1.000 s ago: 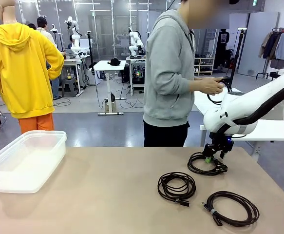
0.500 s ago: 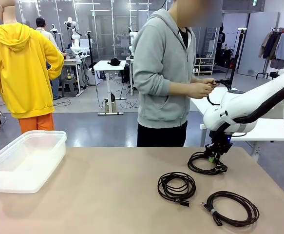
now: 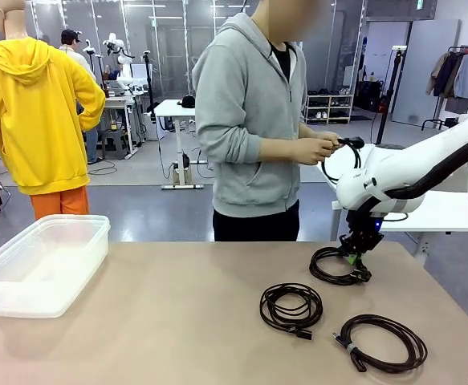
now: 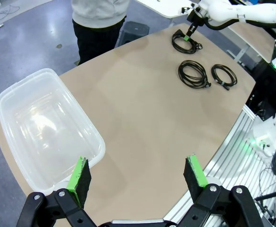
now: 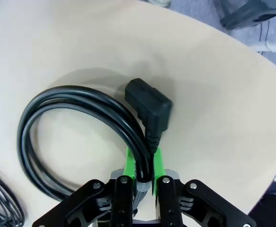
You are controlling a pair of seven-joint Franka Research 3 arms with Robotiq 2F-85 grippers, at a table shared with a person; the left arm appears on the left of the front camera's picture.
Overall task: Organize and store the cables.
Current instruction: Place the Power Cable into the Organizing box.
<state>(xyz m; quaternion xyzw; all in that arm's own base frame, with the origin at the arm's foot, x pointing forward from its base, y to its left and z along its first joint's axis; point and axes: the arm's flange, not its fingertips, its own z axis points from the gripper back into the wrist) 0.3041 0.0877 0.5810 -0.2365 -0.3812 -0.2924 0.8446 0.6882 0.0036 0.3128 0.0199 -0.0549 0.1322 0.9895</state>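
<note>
- Since your right gripper (image 5: 145, 164) is clamped on the cable (image 5: 66, 99) beside its plug (image 5: 149, 106), expect light, floppy loops to sag.
- Left gripper (image 4: 138, 172) jaws apart, empty.

At the right of the worktop (image 3: 177, 345), the right end effector (image 3: 354, 255) points down onto the far cable coil (image 3: 323, 275), fingers closed on its right rim. A second cable coil (image 3: 272, 305) lies nearer, and a third cable coil (image 3: 417, 346) nearest, to the right, each apart. A clear plastic tub (image 3: 57, 285) sits at the left edge. Beyond the worktop, a person in a grey hoodie holds another black cable (image 3: 351, 144) in both hands (image 3: 314, 149).
</note>
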